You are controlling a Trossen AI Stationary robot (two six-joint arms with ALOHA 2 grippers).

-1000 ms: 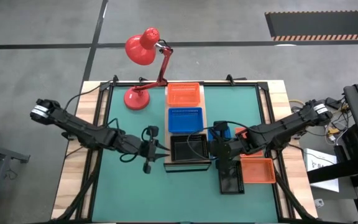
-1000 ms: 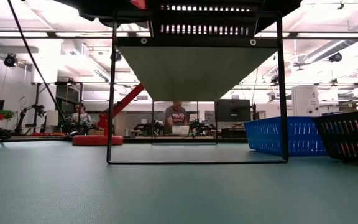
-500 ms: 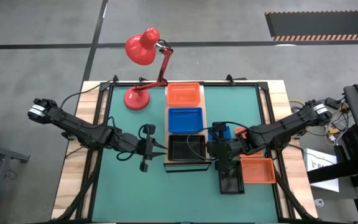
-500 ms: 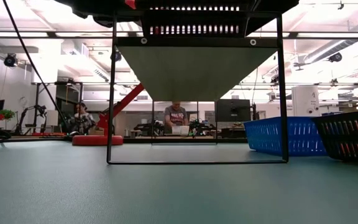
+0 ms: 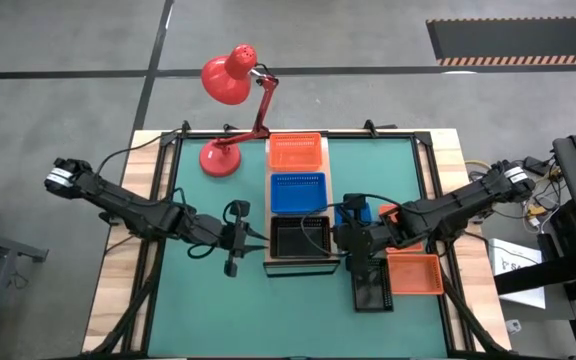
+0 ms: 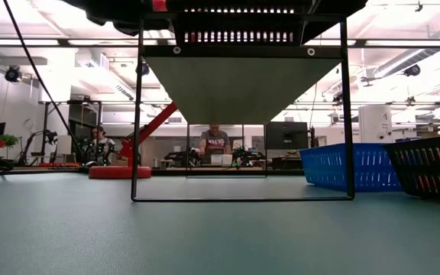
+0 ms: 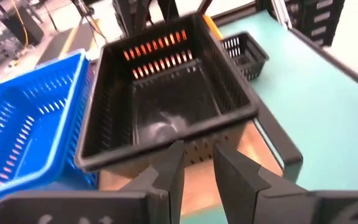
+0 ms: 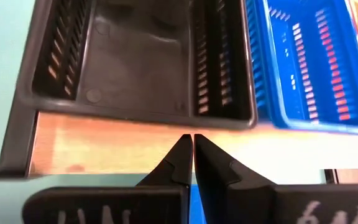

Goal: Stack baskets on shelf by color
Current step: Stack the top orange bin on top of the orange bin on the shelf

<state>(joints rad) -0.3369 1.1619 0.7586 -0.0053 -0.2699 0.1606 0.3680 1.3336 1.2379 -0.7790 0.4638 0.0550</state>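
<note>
High view: black basket point(image 5: 302, 238) between parted left jaws, shut right jaws, seemingly untouched.

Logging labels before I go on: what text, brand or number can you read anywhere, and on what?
Nothing can be read for certain.
Right gripper housing: pale marks at the frame's edge, cut off, unreadable.
Sheet of paper right of the table: print too small.
Baskets, shelf, red desk lamp: no text visible.

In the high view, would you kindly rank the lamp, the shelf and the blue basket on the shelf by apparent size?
1. Shelf, the longest, carrying three baskets.
2. Red lamp, though it stands taller and nearer the camera, so this rank is unsure.
3. Blue basket on the shelf, clearly smallest.
</note>
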